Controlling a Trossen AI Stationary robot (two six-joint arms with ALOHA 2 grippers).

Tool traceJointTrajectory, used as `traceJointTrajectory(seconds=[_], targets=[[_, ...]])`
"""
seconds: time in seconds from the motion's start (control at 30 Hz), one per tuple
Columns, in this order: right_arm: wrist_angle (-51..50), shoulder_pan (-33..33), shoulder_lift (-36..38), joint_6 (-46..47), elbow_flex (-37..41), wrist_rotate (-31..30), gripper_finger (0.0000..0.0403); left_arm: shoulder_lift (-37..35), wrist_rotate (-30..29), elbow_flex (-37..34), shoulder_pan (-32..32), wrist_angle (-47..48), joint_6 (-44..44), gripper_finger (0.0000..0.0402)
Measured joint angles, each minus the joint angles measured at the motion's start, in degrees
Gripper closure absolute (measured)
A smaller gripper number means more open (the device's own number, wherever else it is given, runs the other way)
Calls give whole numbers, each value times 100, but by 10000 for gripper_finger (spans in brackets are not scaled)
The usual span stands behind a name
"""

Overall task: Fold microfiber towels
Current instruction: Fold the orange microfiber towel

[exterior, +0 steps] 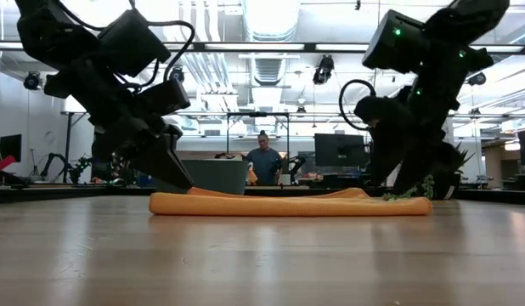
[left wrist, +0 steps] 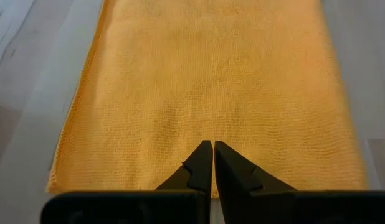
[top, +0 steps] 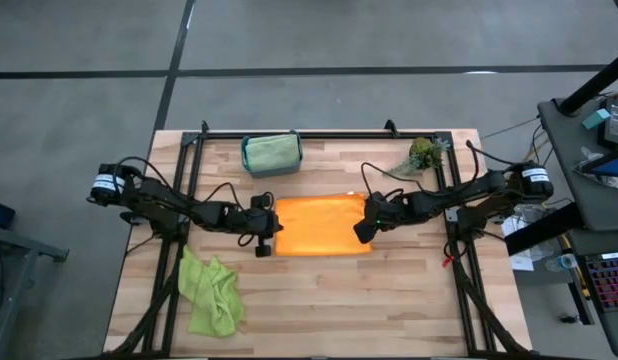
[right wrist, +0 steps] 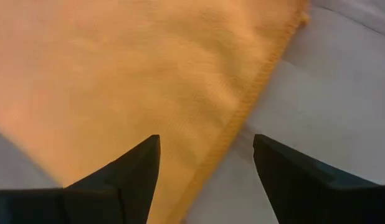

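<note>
An orange microfiber towel (top: 319, 226) lies folded flat on the middle of the wooden table. My left gripper (top: 276, 226) is shut at the towel's left end (left wrist: 212, 144). My right gripper (top: 361, 231) is open over the towel's right edge. Its fingers stand on either side of the stitched hem (right wrist: 242, 112), and I see nothing between them being held. A lime green towel (top: 211, 295) lies crumpled near the front left. A pale sage green towel (top: 271, 151) sits in the teal bin at the back. My left gripper rests its shut fingertips (left wrist: 205, 155) on the top face of the orange towel, just in from its left edge (exterior: 188, 190). The fingers slant down from the table's left. The towel lies flat on the table under them.
The teal bin (top: 247, 160) stands at the back left of centre, and a green plant sprig (top: 424, 155) lies at the back right. Bare wood lies in front of the orange towel. A person (exterior: 264, 161) stands in the room beyond the table.
</note>
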State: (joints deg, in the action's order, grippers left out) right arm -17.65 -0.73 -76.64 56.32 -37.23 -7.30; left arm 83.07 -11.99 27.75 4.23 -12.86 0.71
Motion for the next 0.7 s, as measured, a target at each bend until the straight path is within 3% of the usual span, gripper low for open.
traceJointTrajectory(seconds=[0.5, 0.7], targets=[[1994, 0, 0, 506, 1061, -219, 156, 358, 0, -4, -2, -162, 6, 398], [2574, 0, -278, 516, 1086, -218, 156, 684, -7, 0, -2, -409, -2, 398]])
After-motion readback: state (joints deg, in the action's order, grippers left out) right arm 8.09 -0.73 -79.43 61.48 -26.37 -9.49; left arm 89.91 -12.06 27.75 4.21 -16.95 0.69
